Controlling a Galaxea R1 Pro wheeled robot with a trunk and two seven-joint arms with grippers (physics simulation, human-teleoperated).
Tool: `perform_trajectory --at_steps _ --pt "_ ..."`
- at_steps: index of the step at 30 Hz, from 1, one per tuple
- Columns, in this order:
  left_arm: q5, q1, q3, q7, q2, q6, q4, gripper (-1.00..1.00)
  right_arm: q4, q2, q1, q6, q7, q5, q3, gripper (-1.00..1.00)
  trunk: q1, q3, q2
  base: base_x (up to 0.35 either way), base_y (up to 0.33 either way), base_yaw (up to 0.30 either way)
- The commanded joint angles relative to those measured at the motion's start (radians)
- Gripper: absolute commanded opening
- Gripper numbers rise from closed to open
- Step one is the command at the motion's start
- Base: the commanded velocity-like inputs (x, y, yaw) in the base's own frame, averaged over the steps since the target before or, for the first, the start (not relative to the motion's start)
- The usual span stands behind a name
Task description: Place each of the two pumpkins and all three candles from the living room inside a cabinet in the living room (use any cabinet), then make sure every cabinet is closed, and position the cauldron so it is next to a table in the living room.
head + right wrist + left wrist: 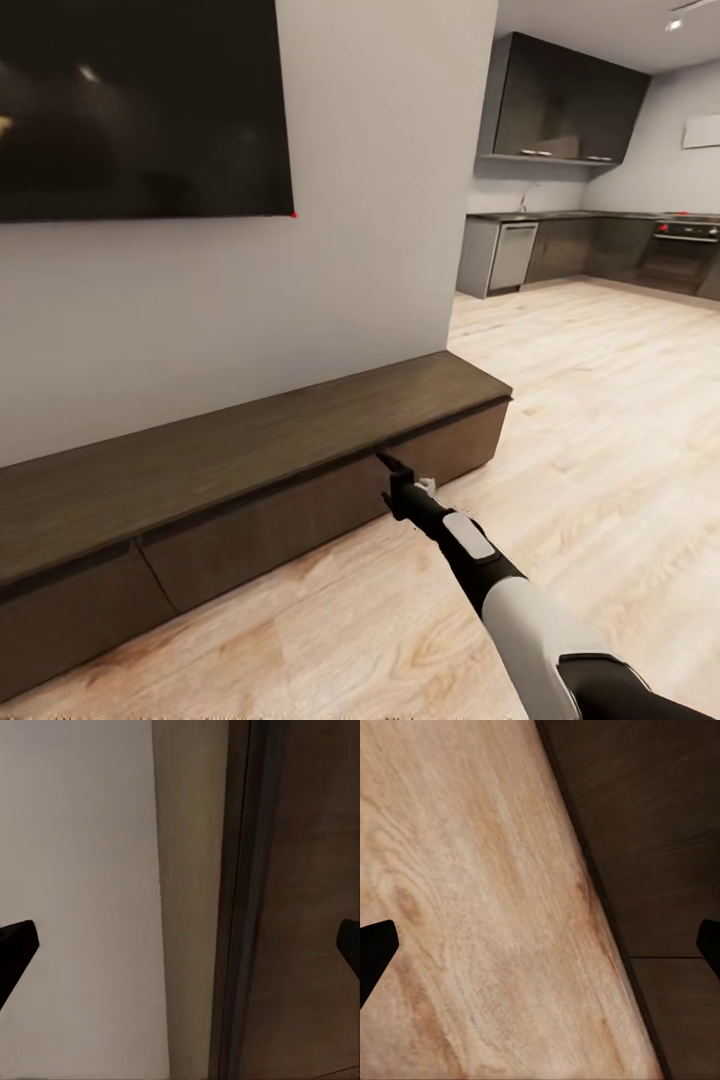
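The long low dark-brown cabinet (250, 440) runs along the grey wall, and its flat drawer fronts look shut. My right gripper (392, 470) reaches to the upper edge of the drawer fronts, partway along one of them. In the right wrist view this gripper (180, 945) is open, with its dark fingertips (15, 945) far apart over the cabinet's edge (307, 907) and nothing between them. The left gripper (540, 949) is open and empty above the wood floor, beside the cabinet's front (660, 832). The pumpkins, candles, cauldron and table are out of view.
A large dark TV (140, 100) hangs on the wall above the cabinet. Light wood floor (600, 420) stretches to the right toward a kitchen (590, 240) with dark cupboards and an oven at the back.
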Motion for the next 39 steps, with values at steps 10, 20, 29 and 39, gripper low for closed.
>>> perform_trajectory --at_steps 10,20,29,39 --pt "0.012 0.0 0.005 -0.001 -0.002 0.022 -0.002 1.0 0.085 -0.001 -0.004 -0.003 0.144 -0.003 0.01 1.0 0.004 -0.039 -0.003 0.0 0.0 0.0" --pt "0.011 0.0 0.005 -0.001 -0.002 0.03 -0.002 1.0 0.028 0.002 -0.018 0.066 0.15 0.006 0.01 1.0 0.009 -0.078 -0.005 0.0 0.0 0.0" --pt "0.011 0.0 0.021 -0.019 -0.002 0.032 -0.001 1.0 -0.018 -0.001 -0.019 0.084 0.135 0.008 0.012 1.0 0.013 -0.113 -0.007 0.0 0.0 0.0" --pt "0.005 0.001 0.098 -0.079 -0.003 0.079 -0.001 1.0 -0.023 0.001 -0.02 0.085 0.129 0.01 0.013 1.0 0.017 -0.152 -0.01 0.0 0.0 0.0"
